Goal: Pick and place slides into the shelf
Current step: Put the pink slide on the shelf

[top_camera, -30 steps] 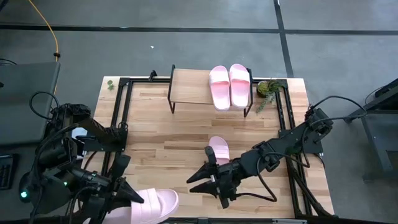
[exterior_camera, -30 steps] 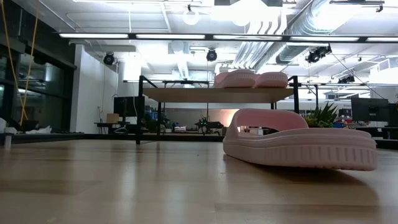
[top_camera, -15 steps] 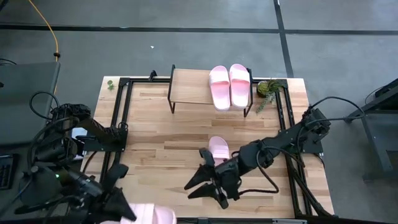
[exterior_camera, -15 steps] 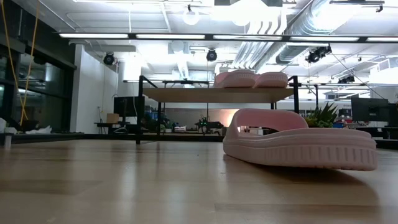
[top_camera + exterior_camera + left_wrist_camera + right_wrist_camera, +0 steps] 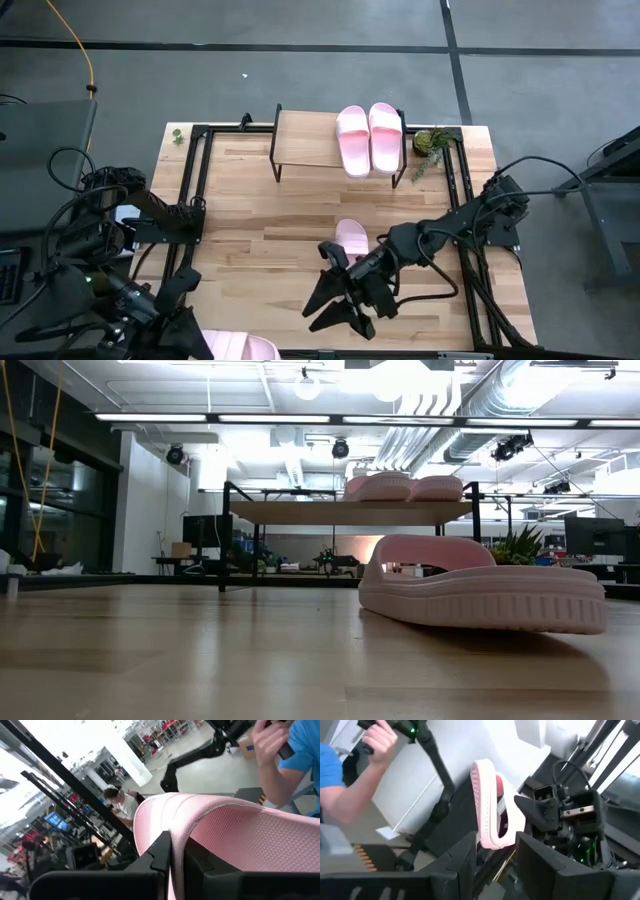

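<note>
Pale wooden planks make up the tabletop (image 5: 270,225), framed by black rails, with grey floor all round it.

Nearest, at the table's front left corner, the left gripper (image 5: 195,345) is clamped on a pink slide (image 5: 240,347) that hangs half over the front edge; its own camera shows the two dark fingers (image 5: 162,852) pinched together on the strap (image 5: 225,827) of that slide. Beyond the gripper in that view are a person in a blue sleeve (image 5: 305,750) and other people seated farther back in the room.

To the right of the left gripper, near the table's front middle, the right gripper (image 5: 340,300) hovers with its fingers (image 5: 455,862) parted and nothing between them. From its wrist camera the left arm's held slide (image 5: 487,805) shows farther off, tilted on edge, and a person's hand (image 5: 377,737) grips a dark handle at the side.

Just behind the right gripper, partly covered by its arm, a third-row slide (image 5: 351,236) lies flat on the planks; it fills the low view as the close pink shape (image 5: 480,585).

Farthest from both grippers, at the back edge, stands the shelf (image 5: 305,140). Two slides (image 5: 370,137) sit side by side on its right half, touching. A small green plant (image 5: 428,142) stands just right of the shelf.
</note>
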